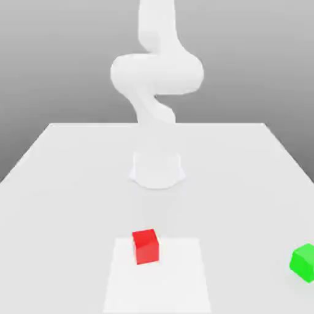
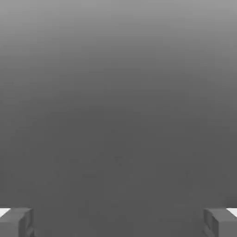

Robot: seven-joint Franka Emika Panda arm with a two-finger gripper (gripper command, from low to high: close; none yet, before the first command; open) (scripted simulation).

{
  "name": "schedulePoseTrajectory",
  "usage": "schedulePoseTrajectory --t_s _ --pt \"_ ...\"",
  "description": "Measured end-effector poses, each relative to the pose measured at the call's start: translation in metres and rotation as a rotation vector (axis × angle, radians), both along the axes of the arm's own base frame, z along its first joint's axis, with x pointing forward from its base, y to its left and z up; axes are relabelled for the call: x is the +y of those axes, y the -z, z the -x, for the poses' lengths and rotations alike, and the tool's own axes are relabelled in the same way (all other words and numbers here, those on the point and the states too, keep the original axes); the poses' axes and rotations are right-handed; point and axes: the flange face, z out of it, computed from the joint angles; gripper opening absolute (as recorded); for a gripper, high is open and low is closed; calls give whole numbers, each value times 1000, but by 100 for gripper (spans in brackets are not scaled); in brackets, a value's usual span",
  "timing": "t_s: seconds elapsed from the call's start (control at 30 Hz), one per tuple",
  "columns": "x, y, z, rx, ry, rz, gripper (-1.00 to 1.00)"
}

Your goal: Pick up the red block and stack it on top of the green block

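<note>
Red block (image 1: 146, 246) near the front of the table (image 1: 73, 172), by the middle. Green block (image 1: 303, 262) far off on the exterior view's right, well apart. Claw (image 2: 118, 222) spread wide, pinching nothing. Probably needs to go down to red first.

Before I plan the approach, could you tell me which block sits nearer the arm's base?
The red cube, almost straight in front of the base; the green cube lies far off toward the exterior view's right.
</note>
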Motion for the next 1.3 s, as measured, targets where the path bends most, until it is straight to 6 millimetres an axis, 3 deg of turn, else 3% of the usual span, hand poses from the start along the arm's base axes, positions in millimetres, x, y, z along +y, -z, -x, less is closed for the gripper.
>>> schedulePoseTrajectory --t_s 0.13,0.3,0.43,0.57,0.63,0.8,0.83,1.07,1.3 --pt "-8 99 -39 150 -43 16 0" --pt "-13 224 -54 334 -100 40 0" --pt "-15 325 -39 490 -151 62 0" --pt "-18 427 4 667 -211 89 0" --pt "-19 457 14 703 -225 96 0" --pt "-20 505 18 715 -228 98 0" --pt "-20 513 19 716 -228 97 -100" --pt "-19 515 20 716 -228 96 -100" --pt "-19 459 19 716 -229 96 -100"
